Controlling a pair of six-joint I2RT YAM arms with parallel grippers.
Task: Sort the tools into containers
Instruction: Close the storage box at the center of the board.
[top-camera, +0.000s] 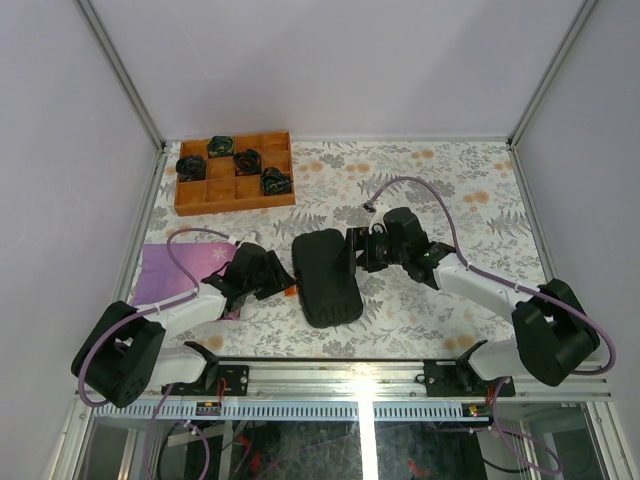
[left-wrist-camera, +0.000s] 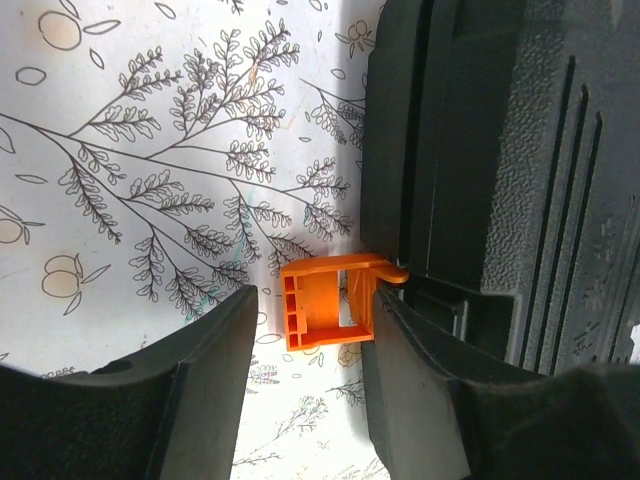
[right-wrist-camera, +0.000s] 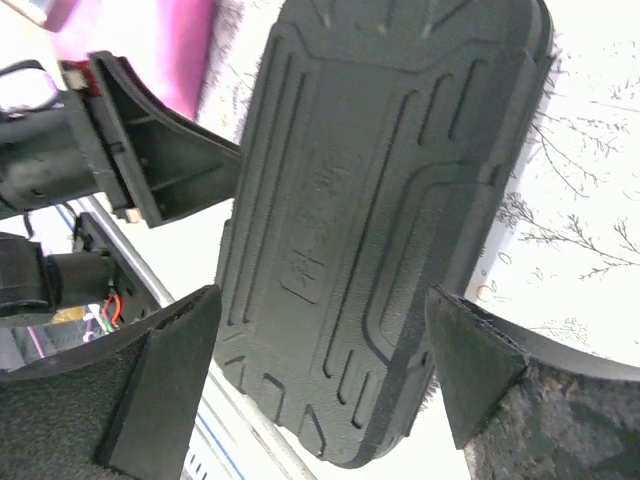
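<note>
Covering the whole work area, the flower-printed tabletop (top-camera: 450, 190) carries the black tool case (top-camera: 325, 275), which lies shut and flat between the two claws: just to the right of the left claw (top-camera: 275, 275) and just to the left of the right claw (top-camera: 355, 250). The top view shows both claws at once. Only that view also takes in the brown wooden tray (top-camera: 235, 207), which is well beyond the left claw toward the far wall. A purple sheet (top-camera: 165, 270) lies near the left arm's outer side. The right wrist view fills with the case's ribbed lid (right-wrist-camera: 380, 200), seen straight ahead through the gap of the right claw (right-wrist-camera: 322, 300). Its fingers (right-wrist-camera: 150, 390) stand wide apart to either side of the lid and grip nothing. Past the case's far edge, that same view catches the left arm's claw. The left wrist view gives the detail the others miss. The left claw (left-wrist-camera: 312, 310) is about half open, with the case's orange latch (left-wrist-camera: 325, 305) sitting between its fingers. The finger (left-wrist-camera: 420, 400) on the case side touches the latch, while a sliver of tabletop shows between the latch and the other finger, so the latch is bracketed rather than pinched. From above, the latch is only an orange speck (top-camera: 290, 291) at that claw's tip. Smallest are the dark rolls (top-camera: 248, 160) in some of the tray's compartments, too small to identify.
</note>
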